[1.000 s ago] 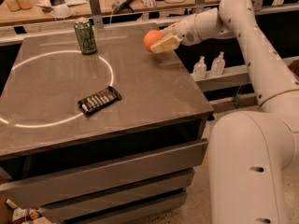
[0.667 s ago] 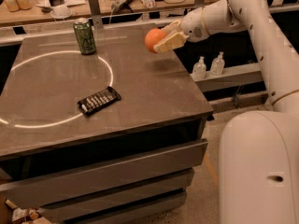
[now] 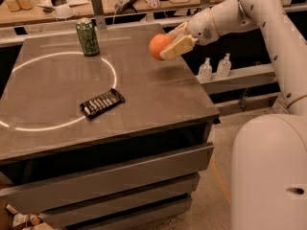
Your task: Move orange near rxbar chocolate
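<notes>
Orange (image 3: 158, 46) in jaws hangs near table (image 3: 182, 95) edge, rxbar chocolate (image 3: 101, 102) well apart.

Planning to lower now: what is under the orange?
Only bare tabletop. The orange hangs above its far right area, clamped in the jaws of the gripper. The rxbar chocolate lies nearer the camera, leftward, not beneath. The jaws cover the orange's right side.

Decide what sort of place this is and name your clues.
Probably a robotics lab: a cluttered workbench behind, a grey drawer cabinet, and a robot arm whose pincer holds an orange above the cabinet's far right.
</notes>
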